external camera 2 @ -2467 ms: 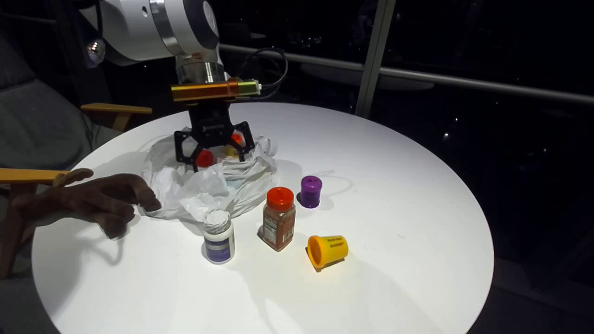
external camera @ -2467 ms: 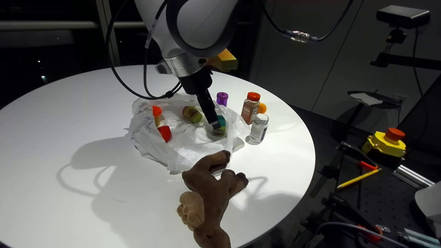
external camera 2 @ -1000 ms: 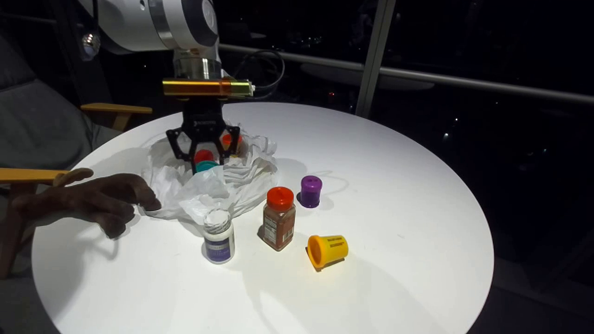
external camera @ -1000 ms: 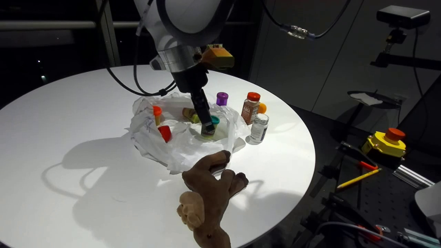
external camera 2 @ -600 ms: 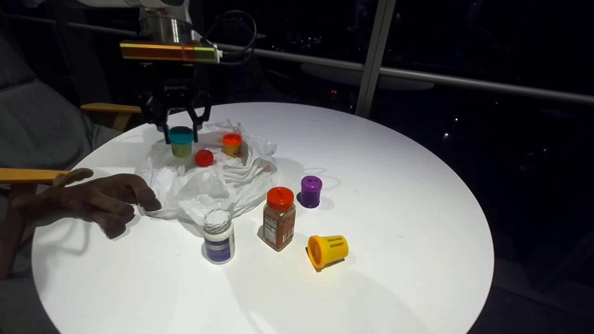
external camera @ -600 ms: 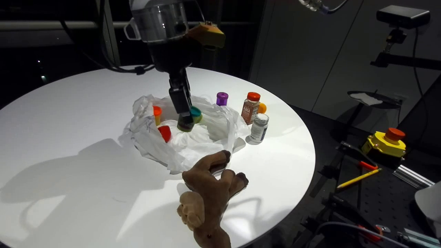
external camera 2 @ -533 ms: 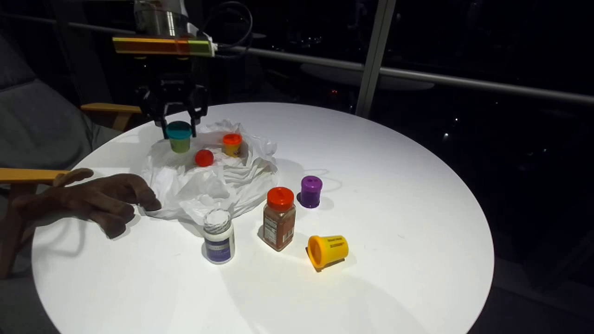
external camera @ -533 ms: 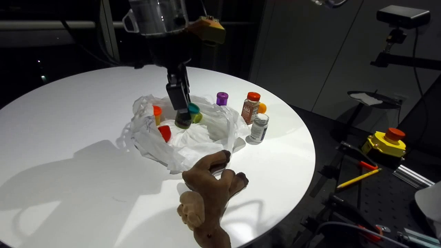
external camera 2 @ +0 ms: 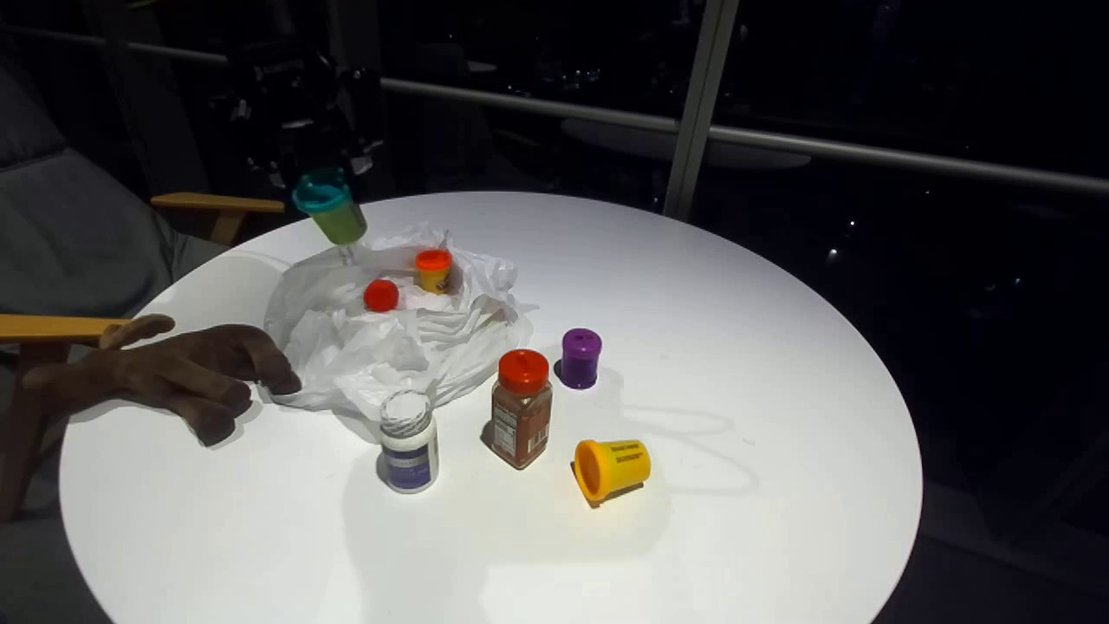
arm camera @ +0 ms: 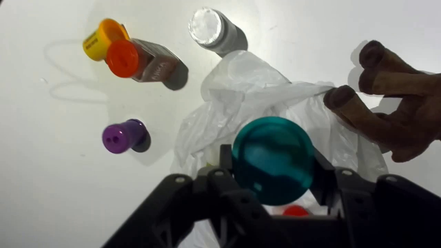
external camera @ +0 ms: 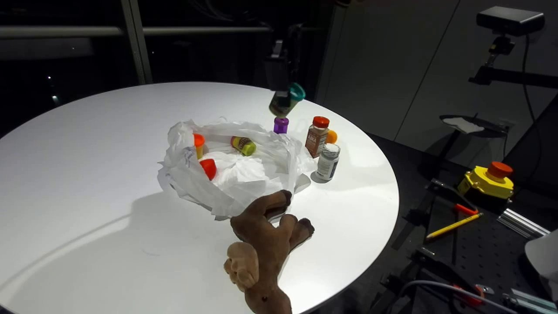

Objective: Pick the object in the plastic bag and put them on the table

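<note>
My gripper (arm camera: 274,165) is shut on the green cup (external camera 2: 345,225), one finger on either side of its teal lid (arm camera: 272,148). The cup hangs tilted in the air, above the plastic bag (external camera 2: 372,347) in an exterior view. That whitish bag lies crumpled and spread on the white table (external camera: 109,148). Inside it are an orange-capped yellow jar (external camera 2: 433,276), a red-capped toy (external camera 2: 381,295) and a yellow-green jar (external camera: 244,145) on its side. A brown plush moose (external camera: 266,237) lies on the table, its limb touching the bag's edge.
Beside the bag stand a purple jar (external camera 2: 580,358), a red-capped spice bottle (external camera 2: 522,412) and a white bottle (external camera 2: 409,451). A yellow cup (external camera 2: 613,468) lies on its side near them. A grey chair (external camera 2: 113,208) is close to the table edge.
From open jaws over the bag, my gripper has closed on the green cup. It has lifted the cup up out of the bag, and the cup has tilted. The other things have stayed put.
</note>
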Robot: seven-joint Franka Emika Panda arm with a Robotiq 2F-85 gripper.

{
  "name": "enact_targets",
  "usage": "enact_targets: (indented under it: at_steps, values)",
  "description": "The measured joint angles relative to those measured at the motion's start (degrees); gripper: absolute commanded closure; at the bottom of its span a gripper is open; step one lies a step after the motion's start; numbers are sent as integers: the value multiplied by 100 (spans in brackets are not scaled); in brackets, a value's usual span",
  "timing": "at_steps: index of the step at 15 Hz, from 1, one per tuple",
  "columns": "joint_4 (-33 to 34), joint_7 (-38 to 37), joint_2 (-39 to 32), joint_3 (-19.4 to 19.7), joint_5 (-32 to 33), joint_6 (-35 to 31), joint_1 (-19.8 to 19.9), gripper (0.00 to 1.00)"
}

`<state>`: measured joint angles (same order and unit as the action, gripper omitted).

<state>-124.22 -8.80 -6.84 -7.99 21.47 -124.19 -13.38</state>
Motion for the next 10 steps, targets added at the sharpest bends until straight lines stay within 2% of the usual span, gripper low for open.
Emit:
enact_targets:
  at_steps: [2, 5, 7, 10]
  values:
    - [-599, -445, 618, 125, 150, 17, 107, 77]
    - [-1370, -1031, 1352, 274, 457, 35, 469, 77]
    - [-1703, -1427, 1581, 335, 758, 63, 794, 77]
    - [-1988, -1749, 1529, 414, 983, 133, 1218, 77]
